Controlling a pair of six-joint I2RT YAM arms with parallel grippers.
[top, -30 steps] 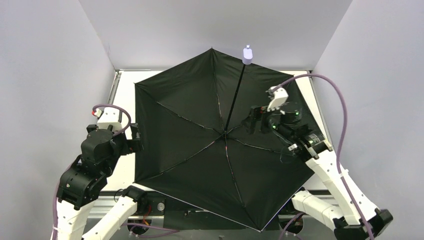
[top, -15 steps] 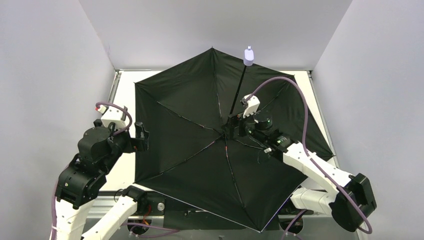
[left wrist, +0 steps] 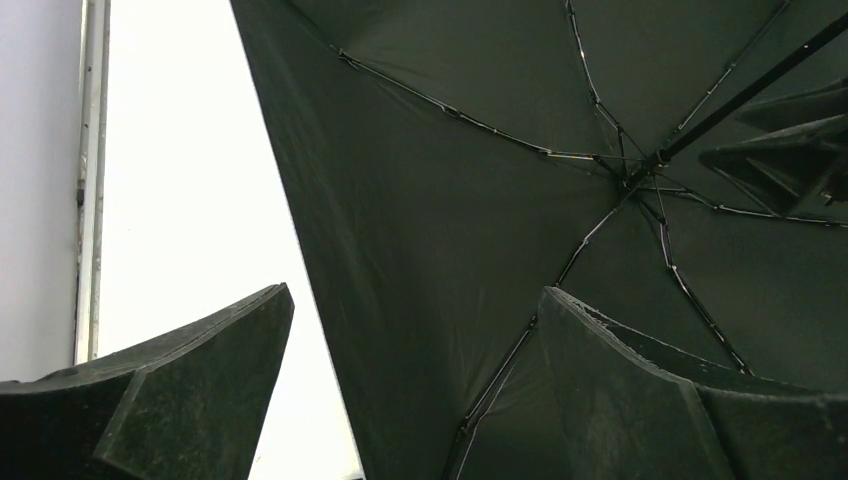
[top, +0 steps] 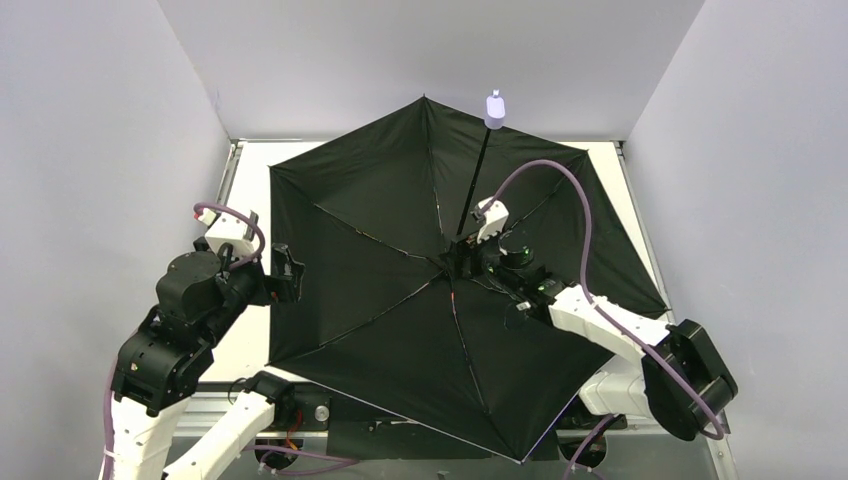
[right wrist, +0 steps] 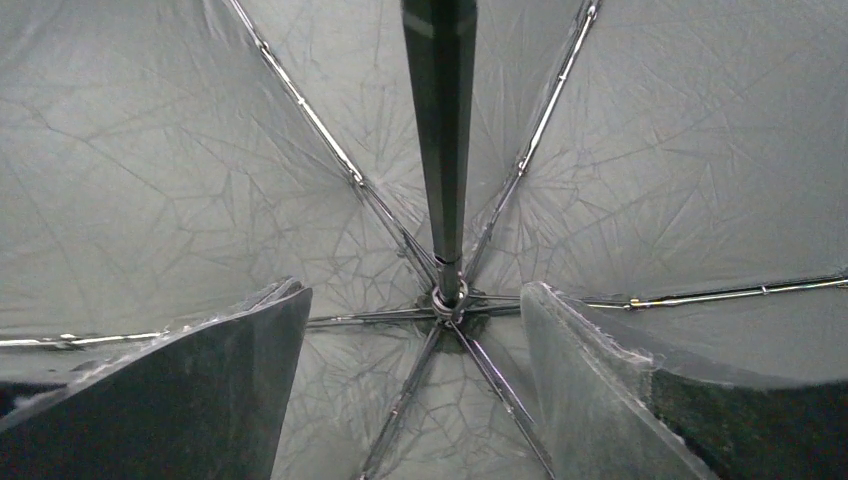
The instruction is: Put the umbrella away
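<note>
Black lining is facing up over most of the white worktop (top: 250, 185), where the umbrella (top: 380, 300) is lying fully open and upside down, its canopy stretching from the back of the surface to past the near edge between the two arm bases. Thin ribs (top: 350, 325) are radiating from the centre of the canopy. The black shaft (top: 472, 190) is rising from that centre and leaning toward the back wall, carrying the lavender knob handle (top: 494, 108) at its top. The right arm is reaching in over the canopy, and the right fingers (right wrist: 210, 390) are standing spread on either side of the shaft, close to where it meets the ribs. In the right wrist view a gap is showing between each of them and the shaft, so they are pinching nothing. The left arm is holding its wrist at the canopy's left edge. The left fingers (left wrist: 190, 390) are gaping wide, one hanging over bare worktop and the other over the dark fabric, with the canopy's edge running between them. Whether either is touching the fabric cannot be told from these views, and nothing is being gripped.
</note>
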